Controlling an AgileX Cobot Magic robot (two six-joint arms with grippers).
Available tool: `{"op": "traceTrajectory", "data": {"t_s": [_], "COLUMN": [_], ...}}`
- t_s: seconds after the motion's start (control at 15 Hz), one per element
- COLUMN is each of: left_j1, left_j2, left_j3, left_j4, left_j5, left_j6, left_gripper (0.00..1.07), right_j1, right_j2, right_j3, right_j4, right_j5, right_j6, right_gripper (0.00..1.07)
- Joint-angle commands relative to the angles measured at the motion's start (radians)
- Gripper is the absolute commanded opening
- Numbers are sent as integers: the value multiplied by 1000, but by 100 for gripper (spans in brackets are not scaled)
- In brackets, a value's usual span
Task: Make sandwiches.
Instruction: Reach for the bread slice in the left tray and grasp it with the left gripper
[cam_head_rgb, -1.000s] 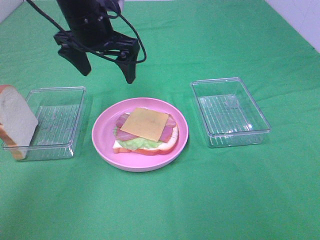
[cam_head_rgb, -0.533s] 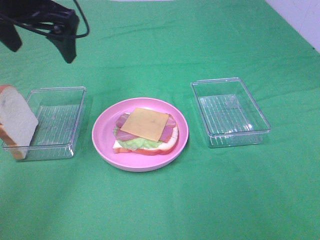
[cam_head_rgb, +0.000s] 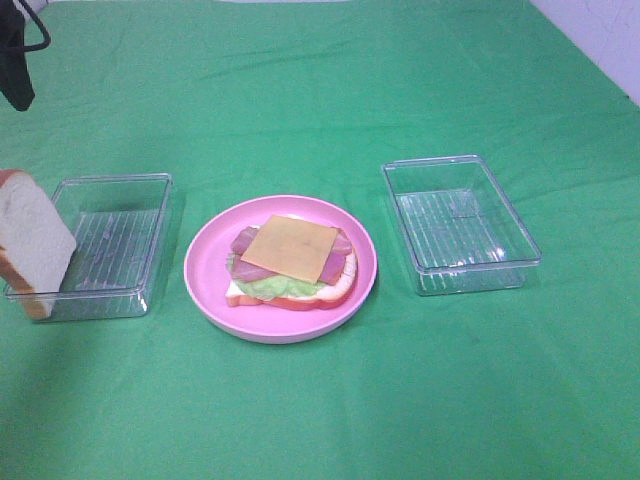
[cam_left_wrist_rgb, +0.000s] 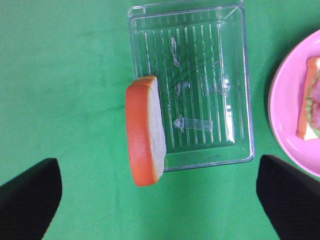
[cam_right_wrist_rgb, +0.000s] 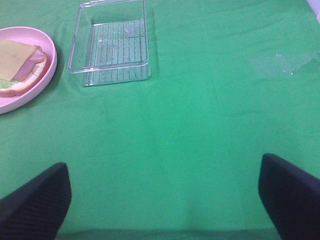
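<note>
The sandwich (cam_head_rgb: 291, 262) lies open on the round pink plate (cam_head_rgb: 205, 285): bread base, lettuce, bacon, yellow cheese on top. One more bread slice (cam_head_rgb: 32, 243) leans upright on the left end of the left clear tray (cam_head_rgb: 118, 235); it also shows in the left wrist view (cam_left_wrist_rgb: 146, 131). My left gripper (cam_left_wrist_rgb: 158, 192) is open and empty, high above that slice and tray; only one dark finger (cam_head_rgb: 17, 85) shows at the exterior view's top-left corner. My right gripper (cam_right_wrist_rgb: 162, 195) is open and empty over bare cloth, away from the plate (cam_right_wrist_rgb: 30, 82).
An empty clear tray (cam_head_rgb: 460, 222) stands right of the plate and also shows in the right wrist view (cam_right_wrist_rgb: 111, 42). Green cloth covers the whole table. A pale wall shows at the far right corner.
My left arm has swung from behind the plate to the far left, almost out of the exterior view. The sandwich, bread slice and trays have not moved.
</note>
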Motion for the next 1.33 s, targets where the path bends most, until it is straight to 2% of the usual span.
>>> {"op": "traceTrajectory", "data": {"t_s": [0.07,0.33,0.73,1.07,1.33], "left_j1": [2,2,45,43,29], "left_j2": [42,103,240,344,360], "left_j3": [22,39,39,39,39], "left_j4": [-20,-18,-22,-28,-25], "left_j5": [99,99,101,79,74], "left_j6": [9,10,56,59,79], "left_gripper": [102,102,100,100,92], "right_j1": [-3,-3,-3,-3,-3], "right_j2": [-29,-29,-29,-29,-29], "right_j3": [3,3,3,3,3], "right_j4": [0,0,0,0,0], "right_j5": [0,0,0,0,0], "right_j6": [-12,-12,-12,-12,-12], "right_gripper": [96,96,96,96,96]}}
